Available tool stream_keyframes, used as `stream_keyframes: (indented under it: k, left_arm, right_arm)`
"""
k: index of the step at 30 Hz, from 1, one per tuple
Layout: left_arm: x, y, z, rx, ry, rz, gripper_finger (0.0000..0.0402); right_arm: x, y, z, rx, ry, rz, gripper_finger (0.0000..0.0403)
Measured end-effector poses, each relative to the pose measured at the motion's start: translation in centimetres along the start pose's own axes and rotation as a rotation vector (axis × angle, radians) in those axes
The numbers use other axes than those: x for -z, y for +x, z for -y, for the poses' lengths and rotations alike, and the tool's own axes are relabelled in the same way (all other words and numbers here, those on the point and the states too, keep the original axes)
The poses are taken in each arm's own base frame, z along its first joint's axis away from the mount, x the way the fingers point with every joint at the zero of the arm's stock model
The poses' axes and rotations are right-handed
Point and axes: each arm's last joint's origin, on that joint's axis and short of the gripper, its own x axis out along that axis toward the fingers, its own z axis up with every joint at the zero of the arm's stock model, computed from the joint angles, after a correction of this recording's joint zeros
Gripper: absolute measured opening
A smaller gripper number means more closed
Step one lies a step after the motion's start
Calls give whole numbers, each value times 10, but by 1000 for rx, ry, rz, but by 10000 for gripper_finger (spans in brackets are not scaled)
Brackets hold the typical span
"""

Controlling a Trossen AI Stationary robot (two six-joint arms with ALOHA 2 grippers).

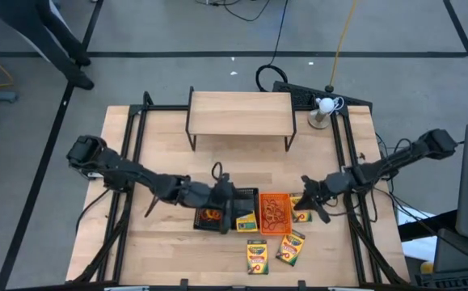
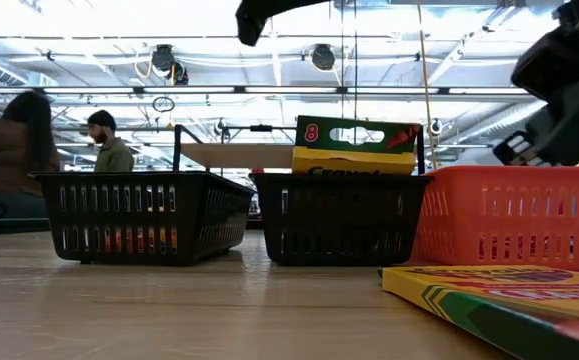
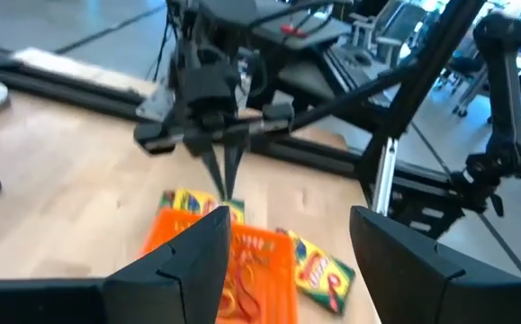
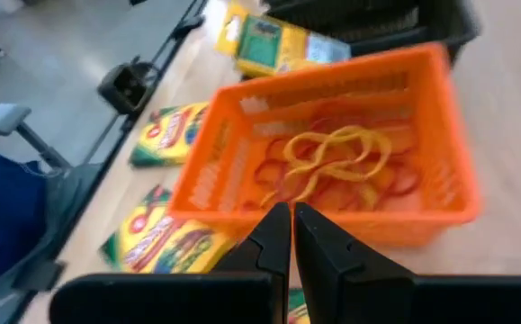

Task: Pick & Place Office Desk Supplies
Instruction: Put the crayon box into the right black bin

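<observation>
orange tray (image 4: 332, 171): yellow, red bands tangled inside | your left gripper (image 3: 287, 261): wide apart, empty | right gripper (image 4: 291, 236): closed, empty

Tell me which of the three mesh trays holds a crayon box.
The middle black tray: a crayon box stands in it. The orange tray holds rubber bands; the other black tray has no box.

Bright overhead ceiling lights; wrist views blurred, soft shadows.

Crayon box (image 2: 499, 305) cut by frame edge
</observation>
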Motion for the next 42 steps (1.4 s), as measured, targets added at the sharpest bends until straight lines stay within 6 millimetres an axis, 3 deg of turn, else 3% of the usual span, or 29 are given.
stream_keyframes:
  k: [6,13,20,26,33,42]
  left_arm:
    - [17,-7,17,-53,-21,-76,230]
    - [21,-11,24,-115,-72,-66,230]
    - [24,-7,20,-129,-78,-68,230]
    - [50,11,21,-66,-95,-142,230]
    - [76,17,38,-12,-128,-195,230]
    - [83,14,62,0,-197,-134,230]
  right_arm:
    - [7,1,-17,-91,38,-44,8]
    - [19,0,-32,-171,97,-139,8]
    - [34,3,-34,-90,188,-249,8]
    - [46,13,-34,-14,253,-303,8]
    - [51,25,-44,-81,258,-296,8]
    - [65,36,-52,-111,248,-329,9]
